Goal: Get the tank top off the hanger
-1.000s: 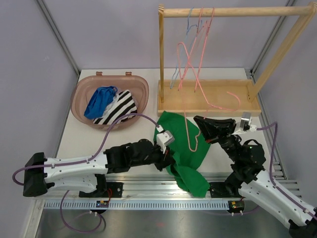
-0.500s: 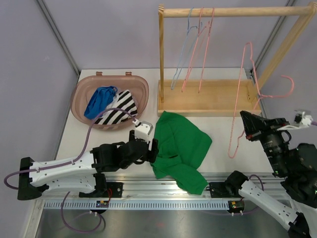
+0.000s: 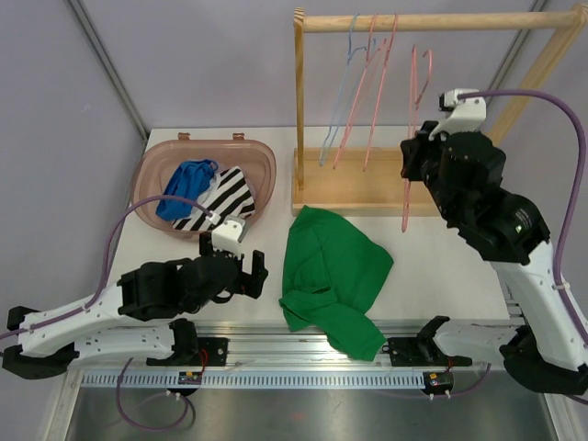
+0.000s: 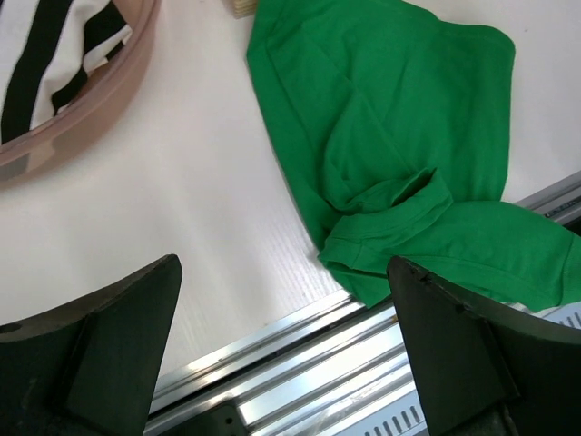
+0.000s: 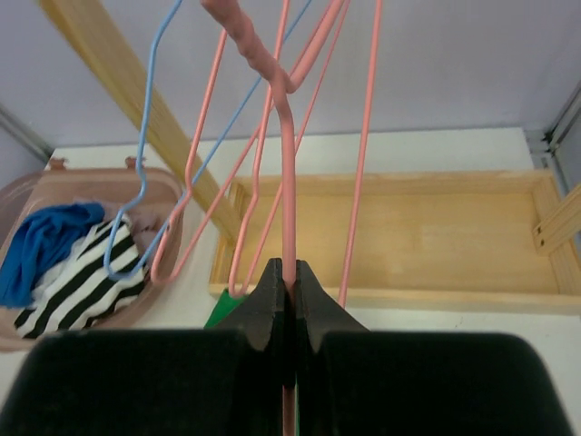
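Nearest me, the left gripper (image 3: 250, 273) hovered with its jaws spread wide, holding nothing, beside the green tank top (image 3: 333, 271). The top lay crumpled at the front edge of the table (image 3: 432, 257), off any hanger (soft, light stuff; I'd pinch a fold or hem). Farther back, the right gripper (image 5: 284, 272) was clamped on a bare pink hanger (image 5: 288, 182) by the wooden rack (image 3: 423, 20).

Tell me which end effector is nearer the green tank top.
Left. The left end effector sits just left of the tank top; the right end effector is up at the rack, gripping a pink hanger.
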Controlling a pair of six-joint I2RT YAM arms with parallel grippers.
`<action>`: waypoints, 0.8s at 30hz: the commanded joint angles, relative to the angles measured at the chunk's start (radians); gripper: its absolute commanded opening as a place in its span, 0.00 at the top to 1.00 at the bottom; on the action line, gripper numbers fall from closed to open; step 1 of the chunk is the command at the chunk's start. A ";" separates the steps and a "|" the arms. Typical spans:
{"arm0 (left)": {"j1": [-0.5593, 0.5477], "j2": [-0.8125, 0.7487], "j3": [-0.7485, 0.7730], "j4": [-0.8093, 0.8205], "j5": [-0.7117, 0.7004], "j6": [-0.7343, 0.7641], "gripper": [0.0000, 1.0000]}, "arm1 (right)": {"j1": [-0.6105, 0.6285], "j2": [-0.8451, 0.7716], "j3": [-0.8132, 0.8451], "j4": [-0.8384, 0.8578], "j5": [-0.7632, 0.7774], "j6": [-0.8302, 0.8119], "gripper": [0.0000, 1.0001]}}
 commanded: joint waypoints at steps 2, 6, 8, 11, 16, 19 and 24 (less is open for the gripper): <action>-0.004 -0.060 0.024 -0.055 -0.065 0.042 0.01 | -0.182 0.129 0.229 -0.021 -0.177 -0.039 1.00; -0.004 -0.125 -0.010 -0.035 -0.070 0.057 0.01 | -0.264 0.262 0.382 -0.046 -0.289 -0.054 1.00; -0.004 -0.144 -0.016 -0.022 -0.059 0.068 0.01 | -0.299 0.330 0.438 -0.072 -0.333 -0.065 1.00; -0.004 -0.159 -0.016 -0.024 -0.064 0.065 0.01 | -0.345 0.397 0.536 -0.100 -0.375 -0.066 1.00; -0.006 -0.156 -0.022 -0.022 -0.055 0.065 0.01 | -0.408 0.526 0.659 -0.115 -0.409 -0.062 1.00; -0.004 -0.144 -0.022 -0.022 -0.049 0.066 0.01 | -0.448 0.588 0.714 -0.144 -0.453 -0.057 1.00; -0.006 -0.133 -0.021 -0.021 -0.046 0.066 0.01 | -0.459 0.617 0.670 -0.152 -0.482 -0.045 1.00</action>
